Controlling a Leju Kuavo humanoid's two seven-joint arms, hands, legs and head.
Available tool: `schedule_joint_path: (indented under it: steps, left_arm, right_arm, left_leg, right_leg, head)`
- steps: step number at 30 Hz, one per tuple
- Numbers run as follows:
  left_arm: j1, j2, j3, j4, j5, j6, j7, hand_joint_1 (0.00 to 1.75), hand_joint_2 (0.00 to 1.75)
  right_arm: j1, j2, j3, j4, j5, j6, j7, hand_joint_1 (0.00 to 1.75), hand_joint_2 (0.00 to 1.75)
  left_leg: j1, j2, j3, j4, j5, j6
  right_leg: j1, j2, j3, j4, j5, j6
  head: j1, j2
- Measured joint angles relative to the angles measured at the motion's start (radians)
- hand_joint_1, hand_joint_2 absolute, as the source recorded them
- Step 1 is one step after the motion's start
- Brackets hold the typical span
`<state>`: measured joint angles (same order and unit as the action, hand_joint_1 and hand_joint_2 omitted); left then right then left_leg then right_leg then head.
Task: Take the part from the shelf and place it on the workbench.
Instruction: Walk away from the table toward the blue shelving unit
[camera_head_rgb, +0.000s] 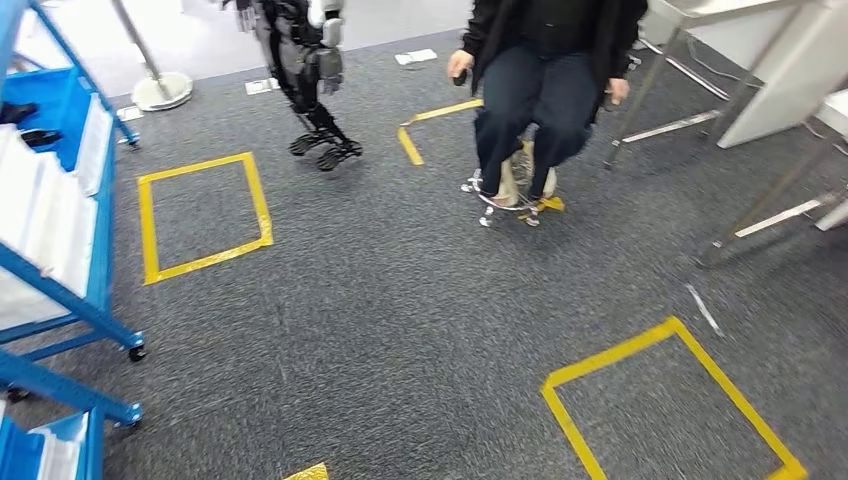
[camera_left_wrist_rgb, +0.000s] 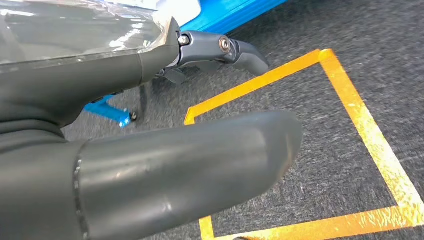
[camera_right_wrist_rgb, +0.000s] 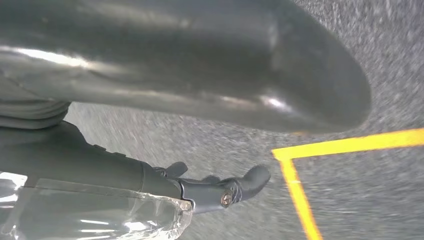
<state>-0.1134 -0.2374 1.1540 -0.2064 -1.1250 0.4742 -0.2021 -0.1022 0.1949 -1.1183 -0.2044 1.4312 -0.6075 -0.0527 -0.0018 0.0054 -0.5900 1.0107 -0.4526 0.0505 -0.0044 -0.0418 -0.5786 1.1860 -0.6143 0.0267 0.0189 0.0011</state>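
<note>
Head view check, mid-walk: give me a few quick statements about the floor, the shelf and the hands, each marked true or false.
1. A blue shelf stands at the left of the head view. True.
2. A person sits on a chair ahead. True.
3. The floor tape squares are red. False: the tape square is yellow.
4. The left hand holds the part. False: its fingers are apart over the carpet, holding nothing.
5. The right hand holds nothing. True.
6. A second robot lies flat on the carpet. False: it stands upright near the top of the head view.
</note>
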Motion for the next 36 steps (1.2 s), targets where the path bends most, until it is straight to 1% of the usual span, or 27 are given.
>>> schedule_joint_path:
  steps: [1,2,3,4,5,6,7,8,10,11,13,14,15,16,17,18,19,21,23,25,26,28,30,32,33,34,36]
  left_arm:
    - [-0.001,0.000,0.000,0.000,-0.001,0.001,0.001,0.00,0.00]
    - [0.000,0.000,0.000,0.000,-0.002,0.000,0.001,0.00,0.00]
    - [0.001,0.000,0.000,0.000,-0.003,0.000,0.002,0.00,0.00]
    - [0.002,0.000,0.000,0.000,-0.003,0.001,0.003,0.00,0.00]
    - [0.002,0.000,0.000,0.000,-0.003,0.001,0.004,0.00,0.00]
    - [0.002,0.001,0.000,0.000,-0.002,0.002,0.006,0.00,0.00]
    - [0.002,0.001,0.001,0.000,0.000,0.004,0.008,0.00,0.00]
    - [0.002,0.002,0.002,0.000,0.003,0.006,0.009,0.00,0.00]
    - [0.004,0.003,0.007,0.000,0.009,0.012,0.009,0.00,0.00]
    - [0.005,0.004,0.009,0.000,0.011,0.014,0.009,0.00,0.00]
    - [0.006,0.004,0.013,0.000,0.013,0.018,0.009,0.00,0.00]
    - [0.005,0.004,0.014,0.000,0.015,0.019,0.009,0.00,0.00]
    - [0.005,0.004,0.015,0.000,0.016,0.019,0.009,0.00,0.00]
    - [0.005,0.004,0.016,0.000,0.017,0.019,0.009,0.00,0.00]
    - [0.005,0.004,0.018,0.000,0.018,0.019,0.009,0.00,0.00]
    - [0.006,0.004,0.019,0.000,0.019,0.020,0.009,0.00,0.00]
    - [0.007,0.005,0.021,0.000,0.020,0.021,0.010,0.00,0.00]
    - [0.006,0.005,0.023,0.000,0.021,0.025,0.012,0.00,0.00]
    - [0.003,0.005,0.025,0.000,0.024,0.033,0.018,0.00,0.00]
    - [0.002,0.006,0.028,0.000,0.027,0.041,0.024,0.00,0.00]
    - [0.003,0.006,0.029,0.000,0.028,0.045,0.026,0.00,0.00]
    - [0.003,0.006,0.031,0.000,0.029,0.050,0.029,0.00,0.00]
    - [0.001,0.006,0.032,0.000,0.030,0.052,0.030,0.00,0.00]
    - [0.000,0.005,0.034,0.000,0.029,0.052,0.029,0.00,0.00]
    - [0.001,0.005,0.035,0.000,0.029,0.052,0.029,0.00,0.00]
    - [0.001,0.005,0.035,0.000,0.029,0.051,0.029,0.00,0.00]
    - [0.002,0.006,0.037,0.000,0.028,0.052,0.029,0.00,0.00]
  right_arm:
    - [0.001,-0.001,0.002,0.000,0.000,0.000,0.003,0.00,0.00]
    - [0.003,-0.002,0.003,0.000,-0.002,0.000,0.004,0.00,0.00]
    - [0.004,-0.002,0.004,0.000,-0.003,0.000,0.005,0.00,0.00]
    - [0.004,-0.003,0.005,0.000,-0.002,0.000,0.006,0.00,0.00]
    - [0.004,-0.004,0.006,0.000,0.000,0.000,0.006,0.00,0.00]
    - [0.004,-0.005,0.008,0.000,0.004,0.000,0.007,0.00,0.00]
    - [0.003,-0.005,0.010,0.000,0.009,0.000,0.007,0.00,0.00]
    - [0.003,-0.006,0.012,0.001,0.013,0.001,0.007,0.00,0.00]
    - [0.001,-0.005,0.019,0.001,0.022,0.001,0.007,0.00,0.00]
    - [0.000,-0.005,0.022,0.001,0.025,0.002,0.007,0.00,0.00]
    - [0.000,-0.005,0.028,0.001,0.027,0.003,0.008,0.00,0.00]
    - [0.001,-0.006,0.030,0.001,0.028,0.003,0.008,0.00,0.00]
    - [0.003,-0.006,0.031,0.001,0.028,0.003,0.008,0.00,0.00]
    - [0.004,-0.007,0.031,0.001,0.028,0.003,0.008,0.00,0.00]
    - [0.005,-0.008,0.031,0.001,0.028,0.004,0.008,0.00,0.00]
    - [0.004,-0.008,0.033,0.001,0.029,0.004,0.008,0.00,0.00]
    - [0.004,-0.009,0.034,0.001,0.030,0.005,0.008,0.00,0.00]
    - [0.001,-0.008,0.040,0.001,0.037,0.010,0.008,0.00,0.00]
    - [-0.001,-0.007,0.046,0.001,0.046,0.014,0.012,0.00,0.00]
    - [-0.002,-0.005,0.053,0.001,0.053,0.015,0.016,0.00,0.00]
    - [-0.003,-0.004,0.056,0.001,0.056,0.016,0.018,0.00,0.00]
    - [-0.006,-0.003,0.062,0.001,0.059,0.017,0.019,0.00,0.00]
    - [-0.004,-0.003,0.063,0.001,0.059,0.019,0.022,0.00,0.00]
    - [-0.001,-0.003,0.064,0.001,0.057,0.020,0.025,0.00,0.00]
    - [0.001,-0.004,0.064,0.001,0.056,0.021,0.027,0.00,0.00]
    - [0.001,-0.004,0.064,0.001,0.055,0.023,0.028,0.00,0.00]
    - [0.001,-0.005,0.064,0.002,0.055,0.027,0.030,0.00,0.00]
  left_leg:
    - [0.003,-0.024,-0.001,-0.003,0.005,0.007]
    - [0.003,-0.040,-0.001,-0.003,0.006,0.007]
    - [0.003,-0.055,0.000,-0.002,0.007,0.006]
    - [0.004,-0.070,0.001,-0.002,0.007,0.004]
    - [0.005,-0.084,0.001,-0.001,0.008,0.001]
    - [0.003,-0.097,0.001,0.001,0.009,-0.003]
    - [0.002,-0.106,-0.001,0.003,0.010,-0.008]
    - [0.001,-0.114,-0.004,0.003,0.011,-0.014]
    - [0.002,-0.126,-0.009,0.002,0.016,-0.025]
    - [0.003,-0.117,-0.013,0.006,0.013,-0.030]
    - [0.003,-0.071,-0.039,0.061,-0.025,-0.037]
    - [0.003,-0.042,-0.066,0.121,-0.060,-0.040]
    - [0.004,-0.026,-0.099,0.192,-0.096,-0.043]
    - [0.006,-0.018,-0.128,0.255,-0.122,-0.045]
    - [0.007,-0.015,-0.144,0.292,-0.132,-0.046]
    - [0.008,-0.011,-0.139,0.288,-0.122,-0.046]
    - [0.008,-0.005,-0.113,0.244,-0.096,-0.043]
    - [0.002,0.031,-0.031,0.100,-0.041,-0.035]
    - [-0.007,0.058,0.014,0.015,-0.021,-0.025]
    - [-0.013,0.044,0.013,0.005,-0.021,-0.015]
    - [-0.012,0.034,0.015,-0.001,-0.017,-0.010]
    - [-0.004,0.013,0.021,-0.014,-0.006,0.001]
    - [0.000,-0.009,0.021,-0.019,0.000,0.008]
    - [0.001,-0.037,0.019,-0.019,0.002,0.008]
    - [0.002,-0.051,0.019,-0.018,0.002,0.008]
    - [0.004,-0.065,0.020,-0.017,0.002,0.006]
    - [0.007,-0.093,0.020,-0.010,0.001,-0.003]
  right_leg:
    - [-0.002,0.033,-0.041,0.085,-0.034,0.001]
    - [-0.003,0.036,-0.056,0.112,-0.037,0.005]
    - [-0.005,0.038,-0.051,0.096,-0.022,0.013]
    - [-0.008,0.044,-0.027,0.039,0.008,0.023]
    - [-0.013,0.063,0.008,-0.040,0.042,0.032]
    - [-0.016,0.082,0.037,-0.110,0.070,0.037]
    - [-0.018,0.097,0.056,-0.157,0.088,0.036]
    - [-0.018,0.107,0.064,-0.179,0.096,0.031]
    - [-0.015,0.092,0.066,-0.179,0.101,0.015]
    - [-0.016,0.083,0.067,-0.181,0.105,0.008]
    - [-0.018,0.059,0.067,-0.184,0.109,-0.009]
    - [-0.016,0.046,0.067,-0.184,0.109,-0.015]
    - [-0.013,0.032,0.065,-0.184,0.109,-0.020]
    - [-0.010,0.017,0.064,-0.184,0.108,-0.022]
    - [-0.007,0.003,0.063,-0.183,0.107,-0.023]
    - [-0.006,-0.010,0.062,-0.183,0.107,-0.023]
    - [-0.005,-0.021,0.063,-0.183,0.107,-0.023]
    - [-0.001,-0.041,0.066,-0.183,0.104,-0.022]
    - [0.005,-0.058,0.068,-0.182,0.100,-0.016]
    - [0.006,-0.076,0.072,-0.185,0.098,-0.008]
    - [0.006,-0.075,0.072,-0.183,0.096,-0.003]
    - [0.004,-0.032,0.054,-0.140,0.070,0.001]
    - [-0.001,0.023,-0.004,-0.016,0.014,-0.001]
    - [-0.005,0.036,-0.062,0.101,-0.025,0.004]
    - [-0.008,0.037,-0.067,0.109,-0.020,0.012]
    - [-0.012,0.039,-0.053,0.076,0.002,0.024]
    - [-0.024,0.070,0.011,-0.069,0.064,0.048]
  head:
    - [0.000,0.000]
    - [0.000,0.000]
    - [0.000,0.000]
    - [0.000,0.000]
    - [0.001,0.000]
    - [0.001,0.000]
    - [0.001,0.000]
    - [0.000,0.000]
    - [-0.001,0.000]
    - [-0.002,0.000]
    - [-0.006,0.000]
    - [-0.008,0.000]
    - [-0.010,0.000]
    - [-0.011,0.000]
    - [-0.010,0.000]
    - [-0.011,0.000]
    - [-0.011,0.000]
    - [-0.011,0.000]
    - [-0.010,0.000]
    - [-0.009,0.000]
    - [-0.010,0.000]
    - [-0.009,0.000]
    - [-0.008,0.000]
    - [-0.007,0.000]
    - [-0.007,0.000]
    - [-0.008,0.000]
    - [-0.007,0.000]
